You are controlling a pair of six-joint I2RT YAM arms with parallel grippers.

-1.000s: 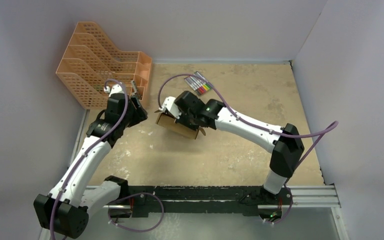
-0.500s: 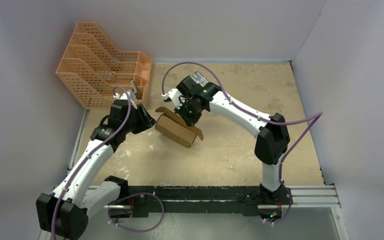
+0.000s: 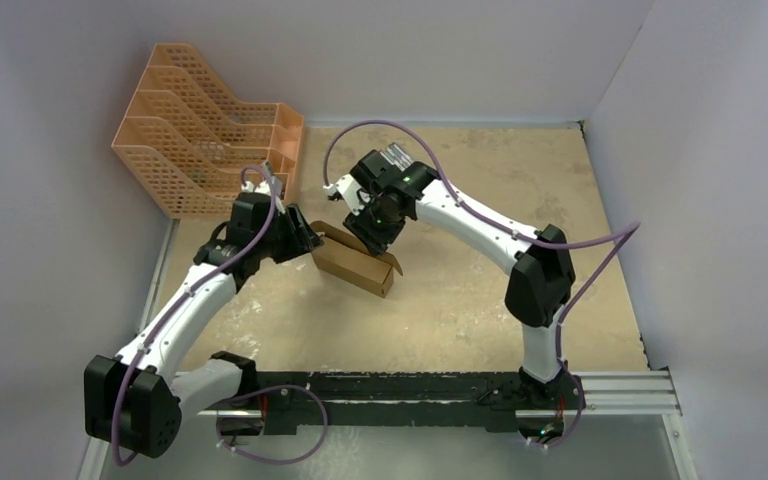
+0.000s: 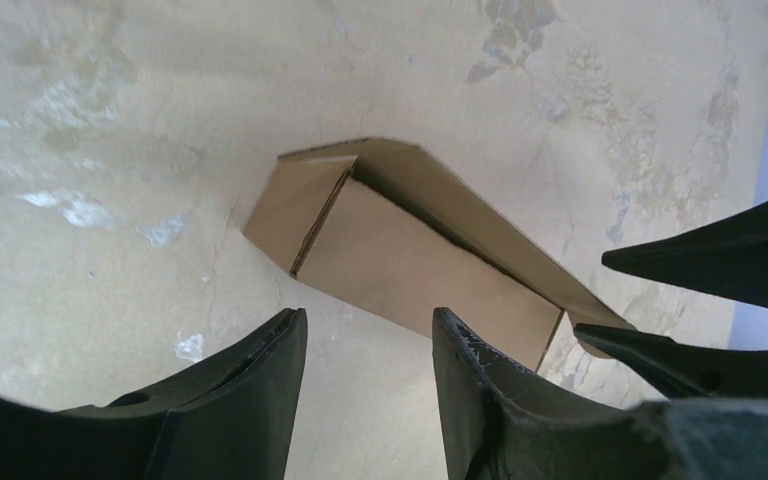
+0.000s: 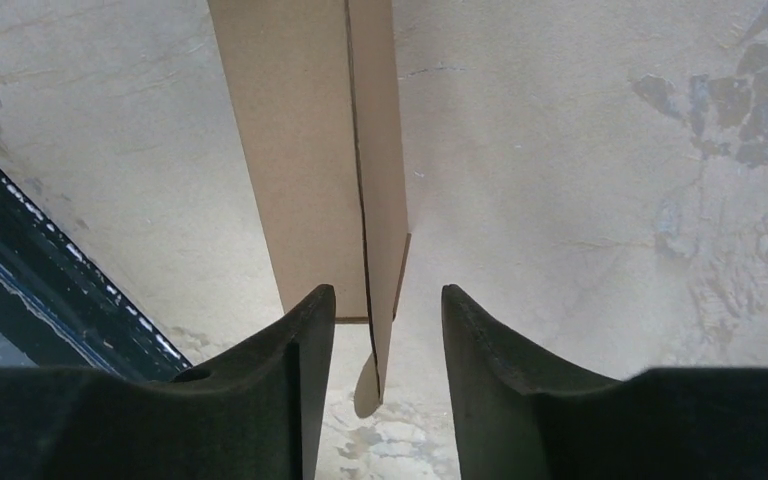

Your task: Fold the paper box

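The paper box (image 3: 355, 262) is a long brown cardboard box lying on the table, with one long flap (image 4: 480, 215) raised along its far side. My left gripper (image 3: 305, 238) is at the box's left end, open, with only bare table between its fingertips (image 4: 368, 330). My right gripper (image 3: 375, 228) hovers over the box's far right part. In the right wrist view the box (image 5: 300, 150) runs away from the open right gripper (image 5: 375, 305), and the thin flap edge (image 5: 385, 300) stands between the fingers (image 5: 300, 340), touching neither.
An orange mesh file rack (image 3: 200, 150) stands at the back left, close behind my left wrist. A pack of pens (image 3: 397, 158) peeks out behind my right wrist. Grey walls close the back and both sides. A dark rail (image 3: 410, 385) runs along the near edge.
My right gripper has gone from shut to open, letting go of the box. The box now lies lower on the table. My left gripper has moved right, up to the box's left end.
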